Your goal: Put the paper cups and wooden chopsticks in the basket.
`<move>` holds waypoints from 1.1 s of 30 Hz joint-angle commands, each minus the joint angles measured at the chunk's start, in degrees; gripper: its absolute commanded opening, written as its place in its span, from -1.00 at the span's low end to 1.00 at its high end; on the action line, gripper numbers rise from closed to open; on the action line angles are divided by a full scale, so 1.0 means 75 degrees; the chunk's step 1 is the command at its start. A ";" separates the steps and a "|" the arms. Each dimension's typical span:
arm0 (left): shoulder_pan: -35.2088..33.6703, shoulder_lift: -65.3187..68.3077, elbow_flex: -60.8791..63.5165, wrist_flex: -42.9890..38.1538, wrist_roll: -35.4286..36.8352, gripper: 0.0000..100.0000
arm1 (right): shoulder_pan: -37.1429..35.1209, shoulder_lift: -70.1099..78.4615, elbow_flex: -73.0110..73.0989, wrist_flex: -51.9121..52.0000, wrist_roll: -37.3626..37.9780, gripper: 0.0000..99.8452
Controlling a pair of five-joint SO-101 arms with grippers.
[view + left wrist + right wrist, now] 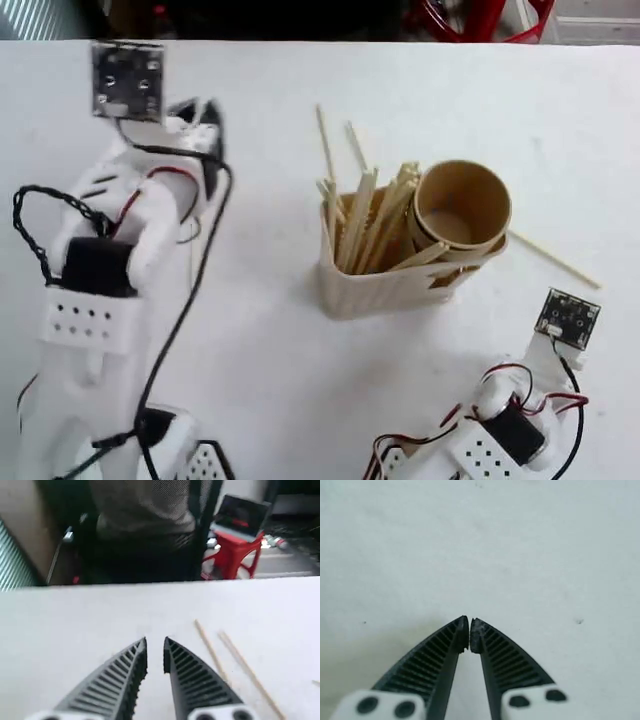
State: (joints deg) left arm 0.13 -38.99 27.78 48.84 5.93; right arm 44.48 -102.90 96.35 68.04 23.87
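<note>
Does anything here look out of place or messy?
Yes. One wooden chopstick lies loose on the table right of the basket, not in it. The paper cups sit tilted at the basket's right end rather than upright.

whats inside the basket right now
The basket holds a bundle of wooden chopsticks standing up and paper cups, apparently nested, tilted beside them. The basket's floor and the cups' lower parts are covered, so how many cups cannot be told.
</note>
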 commanded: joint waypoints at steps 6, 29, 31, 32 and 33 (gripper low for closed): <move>-0.0346 -0.0182 0.4220 -0.4056 0.0199 -0.84 | -0.0697 -0.0053 0.0070 0.0264 0.0094 -0.96; -0.0897 -0.0170 0.4595 -0.4560 -0.0645 -0.84 | 0.2280 0.3241 -0.4947 -0.1577 0.3692 -0.83; -0.0897 -0.0170 0.4595 -0.4548 -0.0645 -0.84 | 0.2034 0.4917 -0.5966 -0.1577 0.3317 -0.75; -0.0897 -0.0170 0.4595 -0.4548 -0.0656 -0.84 | 0.1893 0.5796 -0.6552 -0.1577 0.3012 -0.72; -0.0897 -0.0170 0.4595 -0.4536 -0.0668 -0.84 | 0.1741 0.6699 -0.7150 -0.1577 0.2755 -0.70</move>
State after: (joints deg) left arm -6.20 -38.90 62.68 15.78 1.54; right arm 60.48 -71.60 55.56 57.58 49.10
